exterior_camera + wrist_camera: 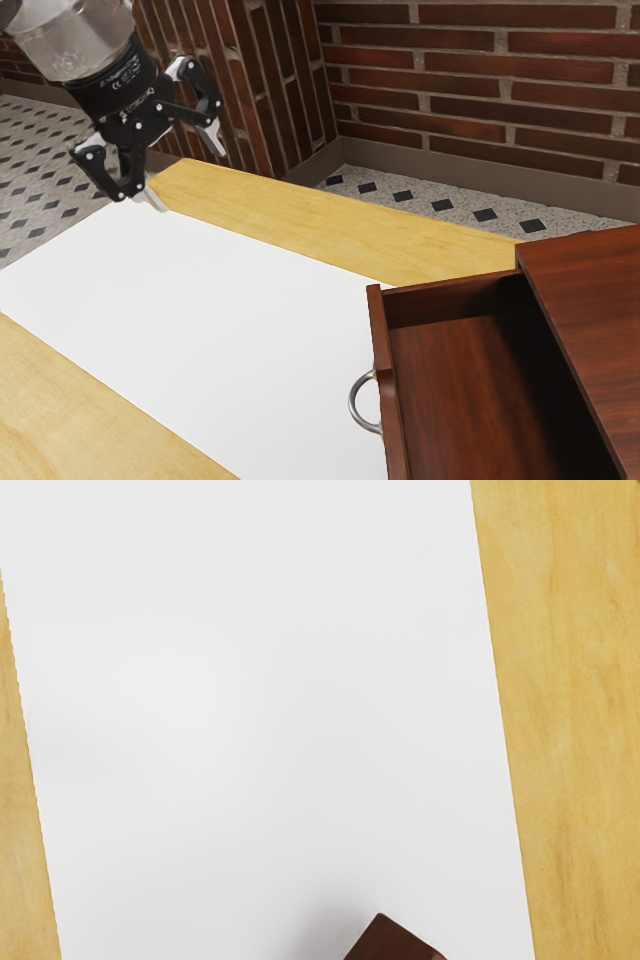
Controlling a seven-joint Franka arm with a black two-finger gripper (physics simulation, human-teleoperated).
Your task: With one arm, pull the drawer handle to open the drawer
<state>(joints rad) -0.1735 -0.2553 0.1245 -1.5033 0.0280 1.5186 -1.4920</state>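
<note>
A dark reddish wooden drawer (470,390) stands pulled out from its cabinet (590,320) at the exterior view's lower right, its inside bare. A curved grey metal handle (362,402) sits on the drawer's front face. My gripper (185,170) hangs open high at the exterior view's upper left, over the far edge of the white sheet, well away from the handle and holding nothing. A corner of the dark wood drawer (392,941) peeks in at the wrist view's edge.
A white sheet (200,320) covers the middle of the light wooden table (340,235). Brick walls (480,70) and a tiled floor (440,200) lie behind. The wrist view looks down on the white sheet (260,710) with wood table (570,730) beside it.
</note>
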